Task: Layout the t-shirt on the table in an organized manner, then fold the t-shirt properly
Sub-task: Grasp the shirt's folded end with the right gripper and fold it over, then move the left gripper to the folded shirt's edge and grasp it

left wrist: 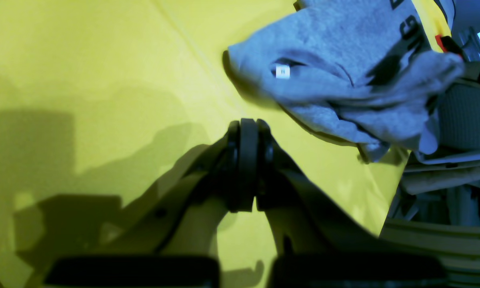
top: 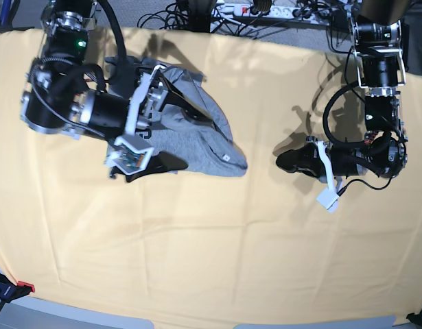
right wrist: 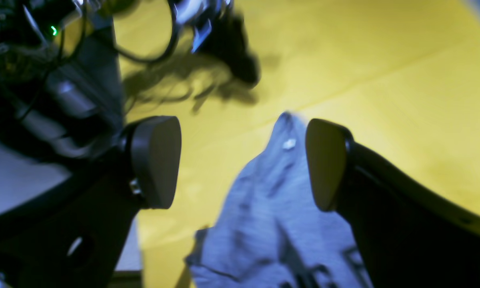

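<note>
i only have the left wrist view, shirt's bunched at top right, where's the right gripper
Observer: The right gripper is over the t-shirt, jaws spread wide, with nothing between the pads; no grip shows.
Operator: is the shirt laid out at all
Observer: No. In the base view it lies in a crumpled heap near the far edge of the table, partly under the right arm.
Operator: and my left gripper, near it?
Observer: No. The left gripper is shut and empty, over bare cloth, well clear of the shirt.
Operator: any lettering showing from above
Observer: A little in the base view, beside the right gripper; otherwise plain grey and a small tag.
</note>
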{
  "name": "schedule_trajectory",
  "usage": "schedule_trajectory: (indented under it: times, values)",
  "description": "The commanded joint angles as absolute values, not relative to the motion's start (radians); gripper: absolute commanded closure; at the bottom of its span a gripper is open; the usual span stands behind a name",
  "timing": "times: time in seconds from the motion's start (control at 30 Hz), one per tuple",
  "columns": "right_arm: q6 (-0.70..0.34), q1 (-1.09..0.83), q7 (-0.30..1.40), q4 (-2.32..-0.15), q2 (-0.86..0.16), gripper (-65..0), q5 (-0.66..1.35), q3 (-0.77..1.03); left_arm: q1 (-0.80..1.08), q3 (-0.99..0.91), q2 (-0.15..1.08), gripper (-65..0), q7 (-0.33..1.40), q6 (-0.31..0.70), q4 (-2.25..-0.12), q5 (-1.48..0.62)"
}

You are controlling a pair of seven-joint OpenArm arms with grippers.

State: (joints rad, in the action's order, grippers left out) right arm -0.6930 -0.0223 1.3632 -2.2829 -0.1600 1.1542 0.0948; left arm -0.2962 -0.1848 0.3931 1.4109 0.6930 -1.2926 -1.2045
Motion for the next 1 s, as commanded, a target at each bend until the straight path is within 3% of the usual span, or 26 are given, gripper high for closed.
schedule_trajectory:
  times: [0.0, 0.17, 0.2, 0.27, 0.33, 0.37, 0.63, 0.83, 0.97]
  values:
    - [-0.698, -0.012, 1.347, -2.307, -0.164, -49.3, 1.142, 0.124, -0.322, -0.191, 0.405, 0.0, 1.396, 0.698, -1.308, -1.233]
    - [-0.698, -0.015, 1.336, -2.302, -0.165, -48.8, 1.098, 0.257, -0.336, -0.191, 0.405, 0.0, 1.396, 0.698, -1.308, -1.321]
    - [-0.698, -0.024, 1.335, -2.295, -0.167, -46.0, 1.099, 0.276, -0.340, -0.191, 0.405, 0.0, 1.396, 0.698, -1.308, -1.353]
    - [-0.698, -0.054, 1.333, -2.275, -0.173, -31.0, 1.098, 0.289, -0.349, -0.191, 0.404, 0.0, 1.396, 0.698, -1.308, -1.388]
    - [-0.698, -0.087, 1.333, -2.249, -0.176, -5.1, 1.098, 0.288, -0.355, -0.191, 0.404, 0.0, 1.396, 0.698, -1.308, -1.393]
    - [-0.698, -0.102, 1.332, -2.236, -0.176, 0.0, 1.098, 0.288, -0.358, -0.191, 0.405, 0.0, 1.396, 0.698, -1.308, -1.393]
    - [-0.698, -0.153, 1.297, -2.142, -0.184, 0.0, 1.021, 0.242, -0.361, -0.191, 0.405, 0.0, 1.396, 0.698, -1.308, -1.390]
    - [-0.698, -0.155, 1.189, -2.012, -0.198, 0.0, 0.756, 0.129, -0.361, -0.191, 0.405, 0.0, 1.396, 0.698, -1.308, -1.397]
    - [-0.698, -0.158, 1.191, -2.010, -0.202, 0.0, 0.725, 0.102, -0.360, -0.191, 0.405, 0.0, 1.396, 0.698, -1.308, -1.397]
